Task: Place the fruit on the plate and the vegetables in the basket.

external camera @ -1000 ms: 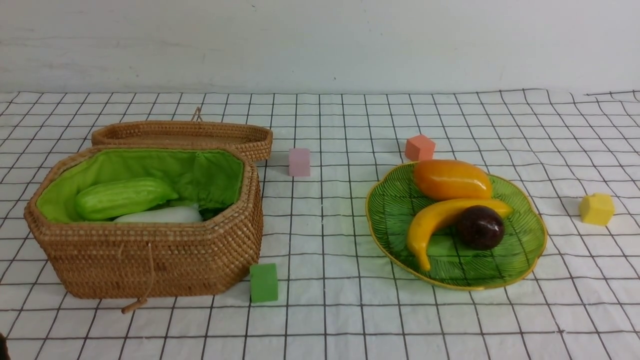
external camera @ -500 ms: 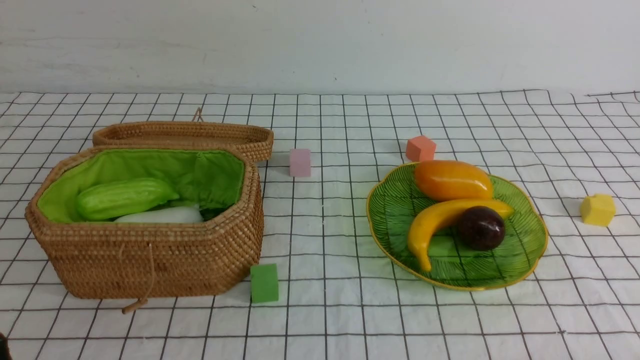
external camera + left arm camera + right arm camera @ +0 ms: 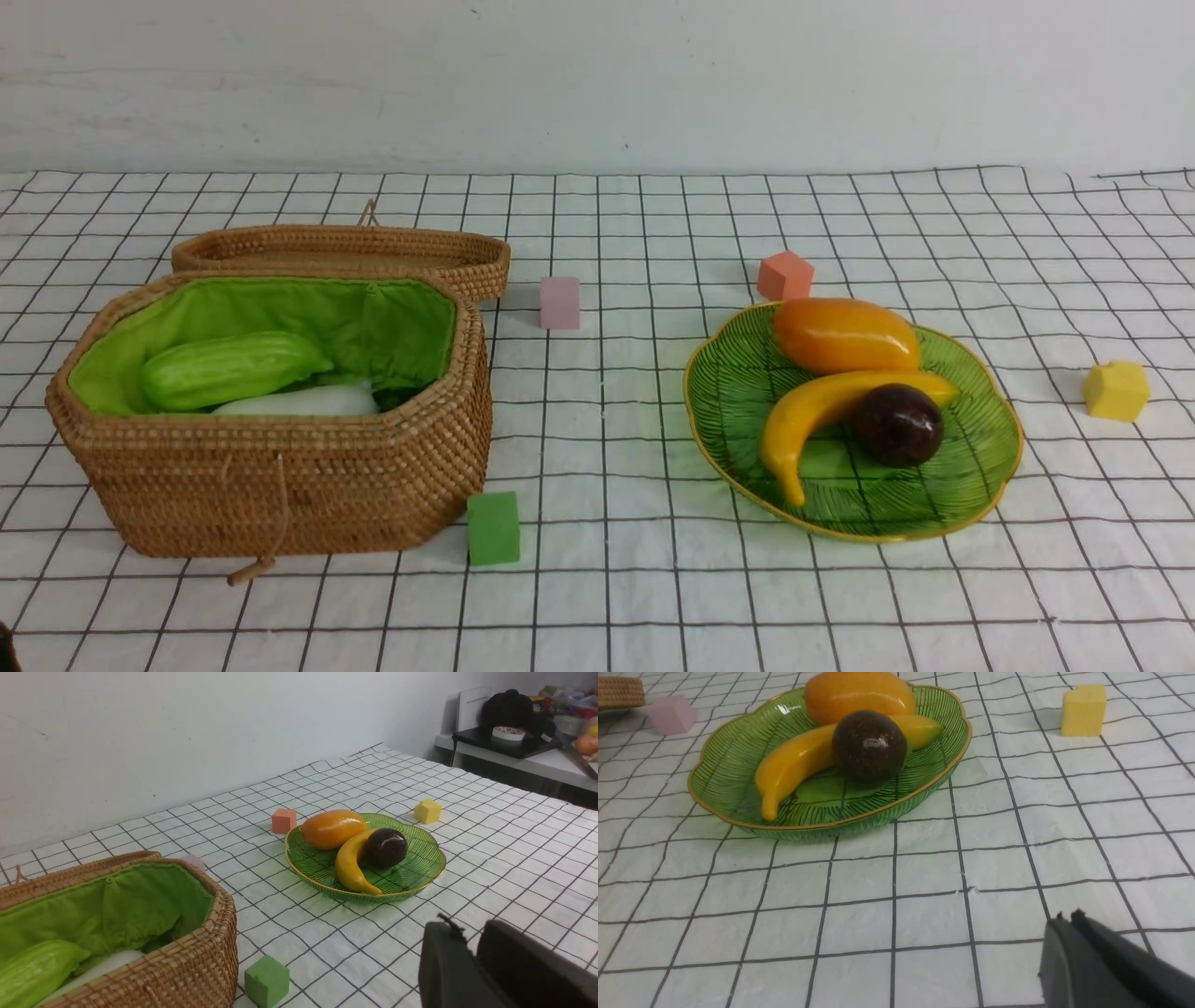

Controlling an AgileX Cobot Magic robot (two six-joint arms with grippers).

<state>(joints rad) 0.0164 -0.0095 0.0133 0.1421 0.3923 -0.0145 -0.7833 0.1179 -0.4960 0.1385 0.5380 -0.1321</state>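
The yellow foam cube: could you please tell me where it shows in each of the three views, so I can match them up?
Front view: the yellow cube sits on the checked cloth, off the robot's right side of the plate.
Left wrist view: it lies just beyond the plate's far rim.
Right wrist view: it stands apart from the plate, near the picture's upper edge.
Shared landmark: the mangosteen on the plate.

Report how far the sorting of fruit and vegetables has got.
Done: the curved yellow banana, oval orange mango and round dark-purple mangosteen lie on the green leaf-shaped glass plate. The light-green cucumber and white radish sit in the brown wicker basket.
In hand: nothing; neither tool holds anything.
Left: no fruit or vegetable lies on the cloth. The carrot is not visible, so I cannot confirm it.
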